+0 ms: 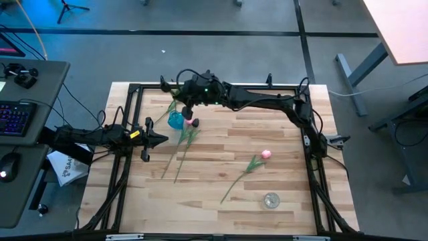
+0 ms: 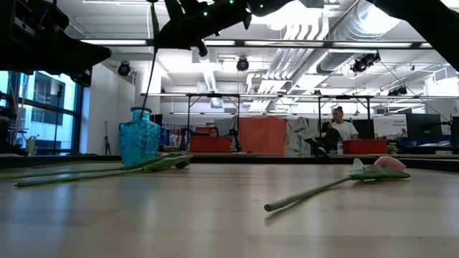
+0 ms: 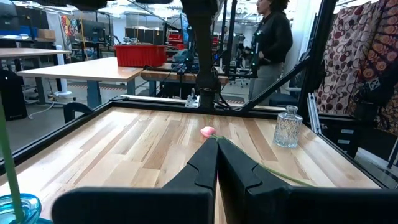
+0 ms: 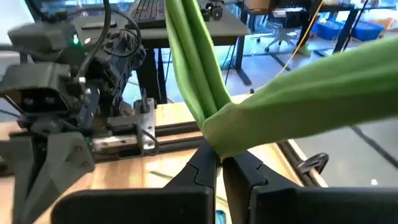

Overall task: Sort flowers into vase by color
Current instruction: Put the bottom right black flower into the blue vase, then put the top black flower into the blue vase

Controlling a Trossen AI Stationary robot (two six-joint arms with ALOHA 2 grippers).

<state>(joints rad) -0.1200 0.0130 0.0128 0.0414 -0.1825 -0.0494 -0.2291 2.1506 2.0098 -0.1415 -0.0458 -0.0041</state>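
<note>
The right gripper [image 1: 188, 107] hangs over the blue vase [image 1: 175, 120] at the upper left of the desk [image 1: 281, 134] in the high view, its jaws closed on the green stem and leaf of a flower [image 4: 205, 74], which fills the right wrist view. In the low view that stem [image 2: 150, 64] runs straight down into the vase's neck, so the step in hand looks like seating this flower. Next the jaws should part and the arm lift clear without tipping the vase. Two flowers [image 1: 184, 144] lie just right of the vase, a pink one [image 1: 256, 161] lies right of centre, and a clear vase [image 1: 271, 199] stands near the bottom edge. The left gripper [image 1: 160, 139] waits at the left edge, jaws closed and empty.
</note>
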